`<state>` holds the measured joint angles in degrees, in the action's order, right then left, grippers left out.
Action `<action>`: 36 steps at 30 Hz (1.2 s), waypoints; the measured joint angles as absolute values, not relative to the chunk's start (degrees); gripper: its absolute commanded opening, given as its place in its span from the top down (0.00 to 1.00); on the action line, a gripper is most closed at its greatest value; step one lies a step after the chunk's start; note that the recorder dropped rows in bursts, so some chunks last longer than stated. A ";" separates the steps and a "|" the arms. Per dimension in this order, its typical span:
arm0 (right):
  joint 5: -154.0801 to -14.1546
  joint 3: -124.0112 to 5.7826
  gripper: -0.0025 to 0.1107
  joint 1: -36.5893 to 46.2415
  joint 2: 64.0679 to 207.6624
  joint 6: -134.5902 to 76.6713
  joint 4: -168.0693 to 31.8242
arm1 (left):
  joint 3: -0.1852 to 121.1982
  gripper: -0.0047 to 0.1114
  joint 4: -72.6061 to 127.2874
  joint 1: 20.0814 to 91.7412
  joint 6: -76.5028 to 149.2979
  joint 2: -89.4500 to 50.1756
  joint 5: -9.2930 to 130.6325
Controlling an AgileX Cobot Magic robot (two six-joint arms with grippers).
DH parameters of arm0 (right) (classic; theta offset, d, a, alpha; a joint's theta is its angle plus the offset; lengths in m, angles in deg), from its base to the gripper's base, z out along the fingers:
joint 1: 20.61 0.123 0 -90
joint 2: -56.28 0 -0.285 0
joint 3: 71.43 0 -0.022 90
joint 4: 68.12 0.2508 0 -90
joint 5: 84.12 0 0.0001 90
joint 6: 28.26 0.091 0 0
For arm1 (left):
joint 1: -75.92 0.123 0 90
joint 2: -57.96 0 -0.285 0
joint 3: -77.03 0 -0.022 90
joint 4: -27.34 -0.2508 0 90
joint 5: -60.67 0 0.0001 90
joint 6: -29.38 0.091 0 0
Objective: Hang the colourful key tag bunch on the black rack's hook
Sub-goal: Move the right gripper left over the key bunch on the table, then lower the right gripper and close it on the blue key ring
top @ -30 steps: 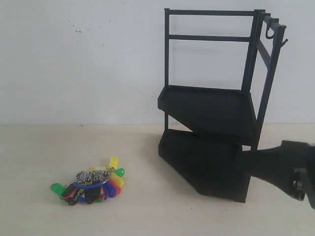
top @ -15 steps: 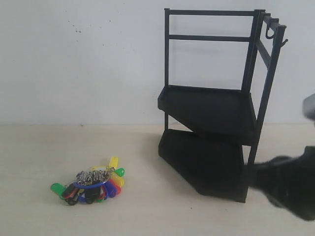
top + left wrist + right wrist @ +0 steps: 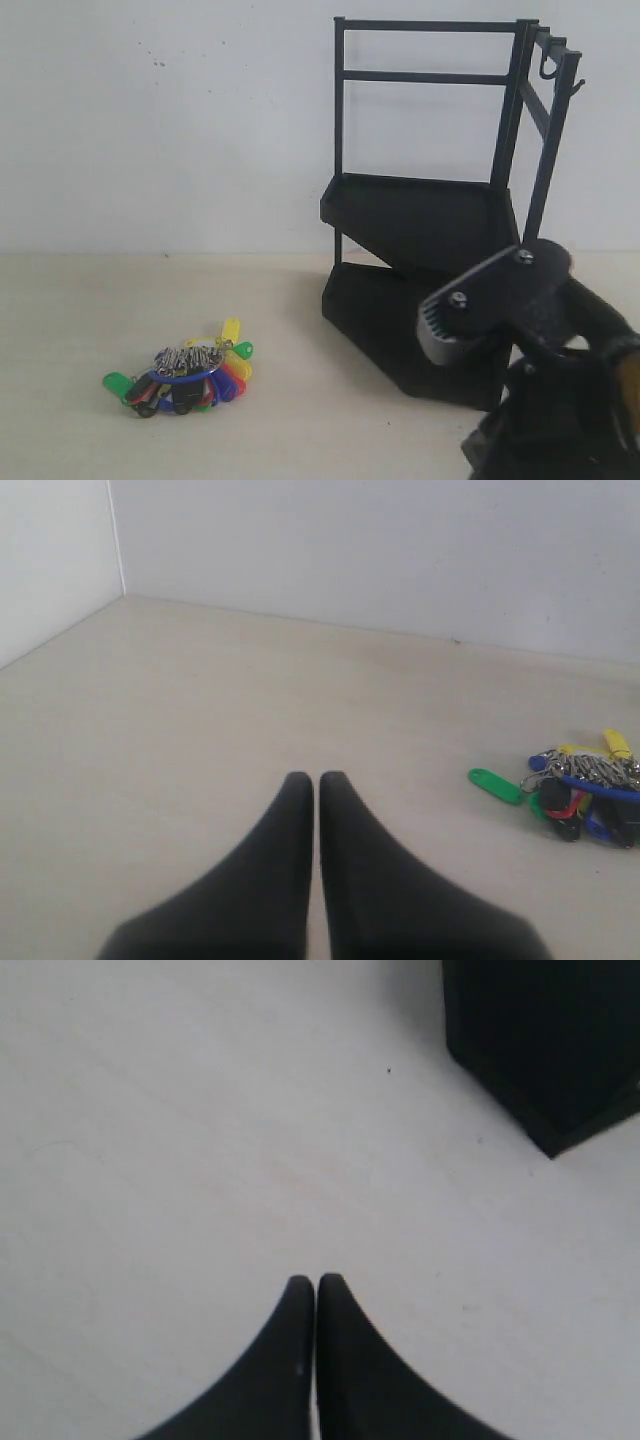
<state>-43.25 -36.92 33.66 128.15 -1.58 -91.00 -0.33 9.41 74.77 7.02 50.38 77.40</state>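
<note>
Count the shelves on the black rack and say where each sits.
2. The upper shelf sits about halfway up the black rack; the lower shelf is at its base, directly below, partly hidden by the right arm.

The right arm point(image 3: 560, 420) is matte black throughout — a rounded link point(image 3: 490, 300) near its top carries two silver screws point(image 3: 458, 298) and a ribbed edge, with a sliver of amber-brown at its side. The left gripper point(image 3: 316, 777) and right gripper point(image 3: 316, 1280) each show two smooth black fingers tapering to curved, blunt tips.
</note>
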 measured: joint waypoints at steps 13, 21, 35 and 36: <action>-51.96 -61.96 0.63 33.66 161.18 -22.00 -90.57 | -0.33 0.92 9.41 74.77 7.02 50.38 77.40; -36.39 -88.36 0.62 33.46 182.41 -31.90 -90.07 | -0.33 0.92 9.41 74.77 7.02 50.38 77.40; -36.18 -117.28 0.51 26.63 198.50 -64.75 -56.93 | -0.33 0.92 9.41 74.77 7.02 50.38 77.40; -36.65 -117.28 0.45 26.63 198.90 -65.62 -56.44 | -0.33 0.92 9.41 74.77 7.02 50.38 77.40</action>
<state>-36.65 -117.28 26.63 198.90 -65.62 -56.44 -0.33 9.41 74.77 7.02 50.38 77.40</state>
